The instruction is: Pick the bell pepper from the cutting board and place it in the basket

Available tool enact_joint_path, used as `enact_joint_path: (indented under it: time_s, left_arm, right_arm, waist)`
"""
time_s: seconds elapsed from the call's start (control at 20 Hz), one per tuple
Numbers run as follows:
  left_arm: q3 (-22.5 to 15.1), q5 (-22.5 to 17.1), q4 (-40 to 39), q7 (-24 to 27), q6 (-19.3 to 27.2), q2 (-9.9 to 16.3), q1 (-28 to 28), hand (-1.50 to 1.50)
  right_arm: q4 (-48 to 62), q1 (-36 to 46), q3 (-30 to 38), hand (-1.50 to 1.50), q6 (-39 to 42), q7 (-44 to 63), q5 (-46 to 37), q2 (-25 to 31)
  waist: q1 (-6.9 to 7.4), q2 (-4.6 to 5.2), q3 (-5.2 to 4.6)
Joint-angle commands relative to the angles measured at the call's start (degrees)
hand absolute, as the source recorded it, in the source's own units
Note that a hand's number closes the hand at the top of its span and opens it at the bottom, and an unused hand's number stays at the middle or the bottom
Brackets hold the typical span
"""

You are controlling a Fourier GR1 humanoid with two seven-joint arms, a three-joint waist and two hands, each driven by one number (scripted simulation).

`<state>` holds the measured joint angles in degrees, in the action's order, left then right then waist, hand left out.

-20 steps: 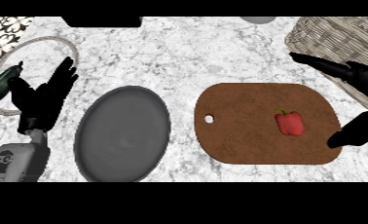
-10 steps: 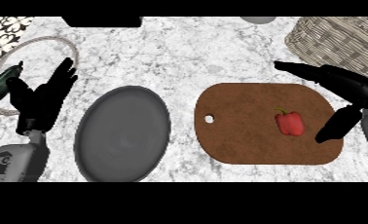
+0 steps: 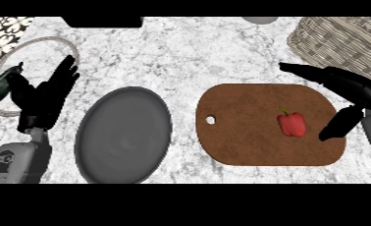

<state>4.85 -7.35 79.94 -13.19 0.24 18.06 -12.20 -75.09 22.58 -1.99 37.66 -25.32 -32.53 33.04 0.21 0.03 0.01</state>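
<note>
A small red bell pepper with a green stem lies on the right half of the brown cutting board. My right hand hovers over the board's right end, open, with its fingers stretched above the pepper and its thumb just right of it, not touching. The wicker basket sits at the far right corner, partly cut off by the view's edge. My left hand rests open at the left edge, fingers up.
A dark grey plate lies left of the board. A round wire-rimmed object sits behind the left hand. A grey round item and a dark block stand along the counter's back edge.
My right hand has moved left from the view's right edge over the board's end, closing in on the pepper. The pepper, board and left hand have stayed put.
</note>
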Motion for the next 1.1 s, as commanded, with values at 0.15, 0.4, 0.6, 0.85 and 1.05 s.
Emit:
enact_joint_path:
  time_s: [0.15,0.4,0.6,0.85,1.05]
  left_arm:
    - [1.3,0.6,-4.0,3.4,-1.5,-0.7,-0.5,0.00]
    - [2.2,1.2,-1.6,0.7,-1.4,0.1,-1.0,0.00]
    - [3.2,1.4,-4.5,1.8,-1.8,-1.1,-3.0,0.00]
    - [3.7,1.9,0.0,2.1,-3.8,-0.5,2.0,0.00]
    - [3.9,1.3,1.4,-0.5,-3.9,-0.8,1.8,0.00]
  right_arm:
    - [-2.3,2.2,-0.5,-1.50,7.3,0.6,3.6,-0.6]
    - [-2.7,-4.2,-2.4,-1.50,1.8,-5.6,0.5,0.9]
    - [1.6,-3.2,-2.5,-1.50,-3.2,-7.5,-3.7,0.0]
    - [0.5,-3.3,-1.7,-1.50,-2.8,-7.2,-5.7,0.8]
    - [3.1,-2.7,-5.9,1.50,-7.2,-8.1,-10.6,-2.2]
  waist:
    - [-0.30,-0.05,-0.05]
    - [-0.25,-0.04,-0.01]
    - [-0.13,0.02,-0.01]
    - [-0.02,-0.01,-0.01]
    - [0.18,0.00,0.00]
